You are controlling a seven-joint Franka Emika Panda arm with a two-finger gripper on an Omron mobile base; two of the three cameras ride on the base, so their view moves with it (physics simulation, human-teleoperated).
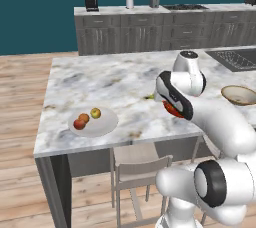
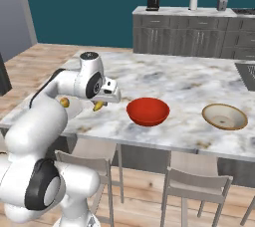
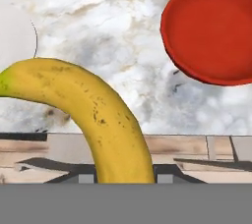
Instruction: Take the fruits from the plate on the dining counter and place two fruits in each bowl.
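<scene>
Marble dining counter [image 1: 100, 79] fills my views. My gripper [image 2: 101, 104] has its fingers pinching the banana [image 3: 93, 115], held above the counter between the plate [image 1: 106, 124] and the red bowl [image 2: 147, 111]. Three fruits sit on the plate; the tan bowl [image 2: 224, 116] lies far right.
</scene>
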